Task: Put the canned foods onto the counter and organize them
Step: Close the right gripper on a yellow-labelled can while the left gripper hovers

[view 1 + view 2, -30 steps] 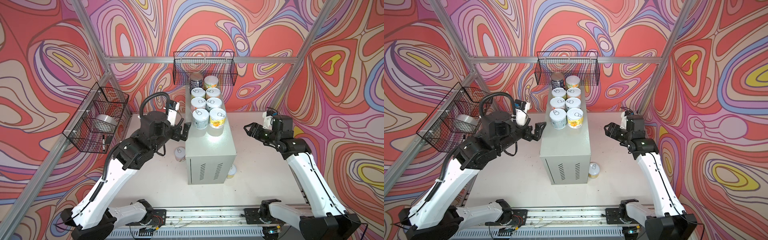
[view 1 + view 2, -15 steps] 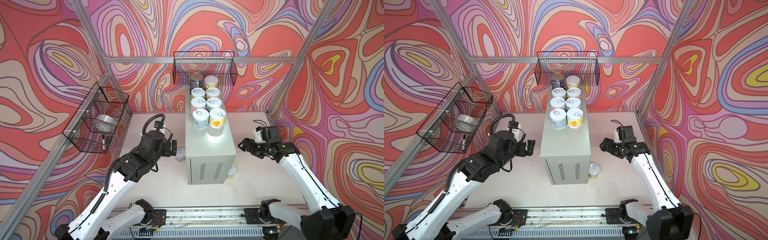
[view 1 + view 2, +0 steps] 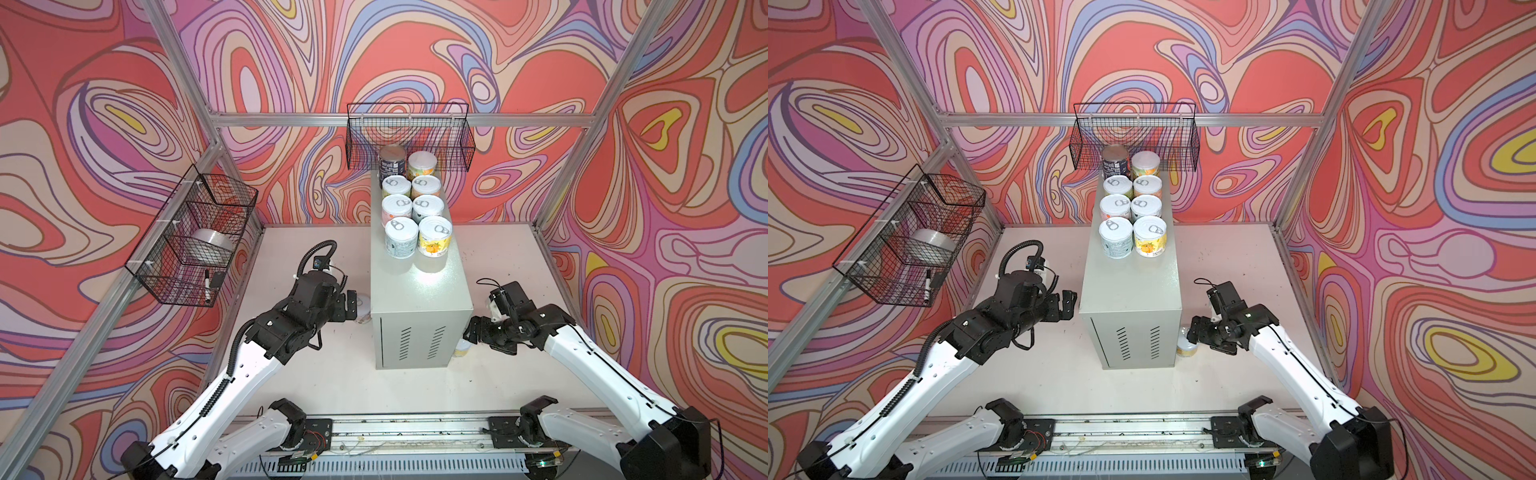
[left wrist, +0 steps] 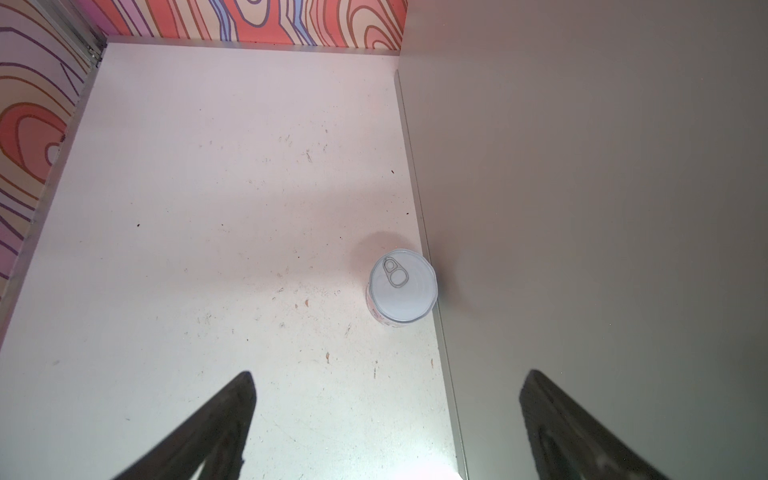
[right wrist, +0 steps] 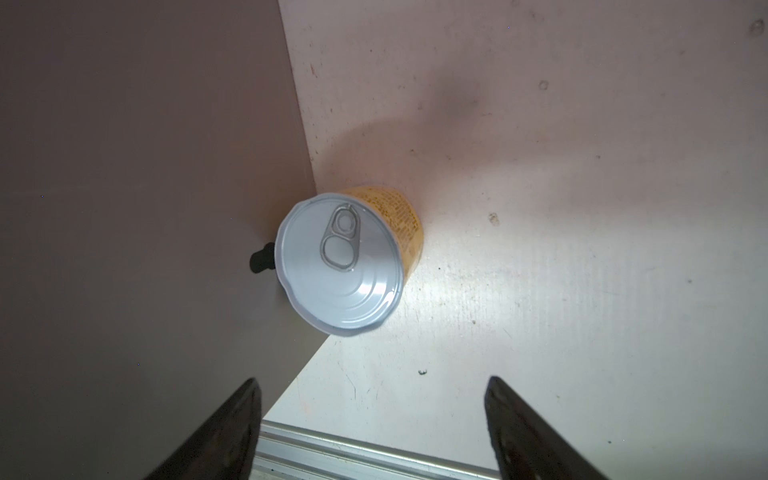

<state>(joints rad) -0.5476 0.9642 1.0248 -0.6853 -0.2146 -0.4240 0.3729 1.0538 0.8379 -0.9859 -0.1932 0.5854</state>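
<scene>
Right wrist view: a yellow can [image 5: 338, 266] with a pale pull-tab lid stands on the table [image 5: 582, 249], at four o'clock of the grey cabinet [image 5: 124, 166]. The right end effector [image 5: 372, 379] is open and empty. The left end effector [image 4: 390, 372] is wide open and empty, near another can [image 4: 403, 286] at nine o'clock. Eight cans [image 3: 428, 205] stand paired on the cabinet's top.

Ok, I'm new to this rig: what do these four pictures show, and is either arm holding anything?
Two robot arms work on a white table. The two wide pictures come from one overhead camera pair; the other two look out from each arm's wrist. Eight cans stand in two rows on the grey cabinet. A pale can stands on the table beside the cabinet, ahead of the left end effector; a yellow can stands at its other side, ahead of the right end effector. Both are open and hold nothing.
</scene>
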